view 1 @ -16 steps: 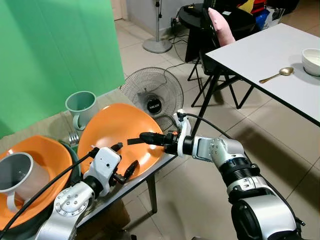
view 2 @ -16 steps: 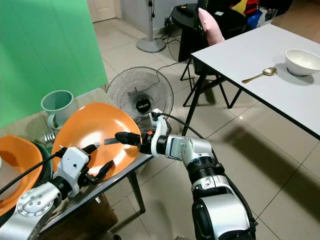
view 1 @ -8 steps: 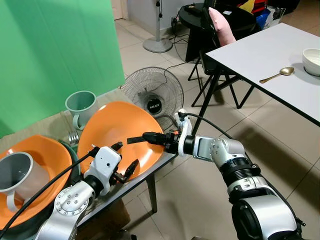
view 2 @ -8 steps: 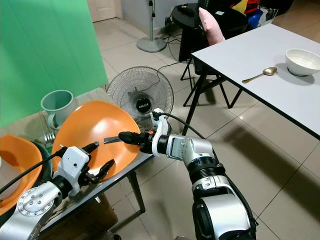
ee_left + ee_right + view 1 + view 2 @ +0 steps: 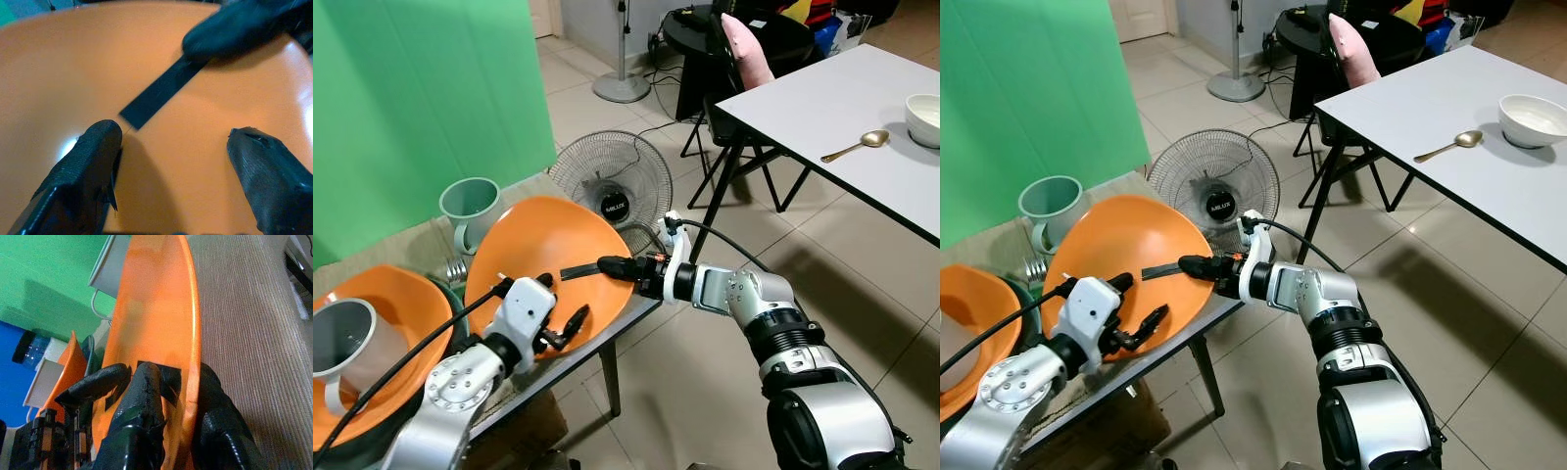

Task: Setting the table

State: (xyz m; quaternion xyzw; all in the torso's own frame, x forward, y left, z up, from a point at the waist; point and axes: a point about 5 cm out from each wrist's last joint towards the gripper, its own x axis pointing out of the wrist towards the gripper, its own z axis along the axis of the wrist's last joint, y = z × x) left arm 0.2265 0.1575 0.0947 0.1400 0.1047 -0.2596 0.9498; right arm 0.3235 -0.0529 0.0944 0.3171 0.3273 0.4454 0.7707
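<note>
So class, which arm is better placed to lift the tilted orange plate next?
The right. Its pincer already clamps the orange plate at the rim, one finger on each side. The left pincer is open at the plate's lower edge, gripping nothing.

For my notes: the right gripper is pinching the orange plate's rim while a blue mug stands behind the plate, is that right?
Not quite: the mug is pale green, not blue, as the left eye view shows. The rest holds: the right gripper pinches the orange plate's rim, and the mug stands behind the plate.
</note>
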